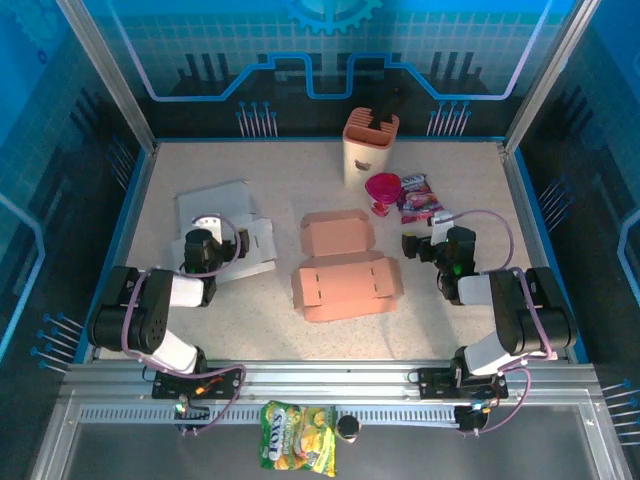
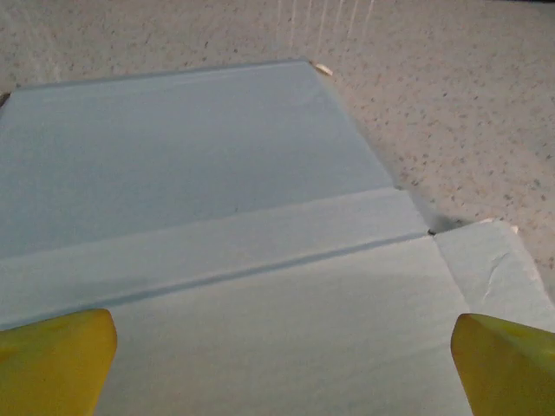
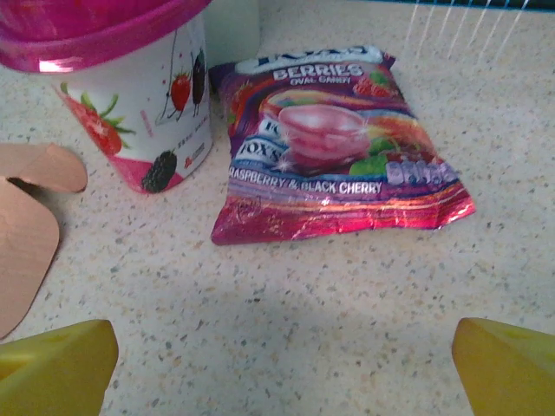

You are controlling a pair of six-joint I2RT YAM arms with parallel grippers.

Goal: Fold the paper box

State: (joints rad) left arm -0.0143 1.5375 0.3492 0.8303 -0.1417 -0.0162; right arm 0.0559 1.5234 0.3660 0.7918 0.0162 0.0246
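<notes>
A salmon-pink paper box (image 1: 345,270) lies unfolded and flat in the middle of the table, and its rounded flaps (image 3: 26,234) show at the left edge of the right wrist view. A second flat box blank, white (image 1: 225,225), lies at the left. My left gripper (image 1: 206,232) hovers over that white sheet (image 2: 217,217), open, its yellow fingertips (image 2: 56,360) wide apart with nothing between them. My right gripper (image 1: 422,244) sits just right of the pink box, open (image 3: 282,368) over bare tabletop.
A tan container (image 1: 370,150) stands at the back. In front of it are a pink-lidded berry cup (image 3: 130,95) and a purple candy bag (image 3: 334,147), straight ahead of the right gripper. A yellow candy bag (image 1: 298,450) lies on the near rail.
</notes>
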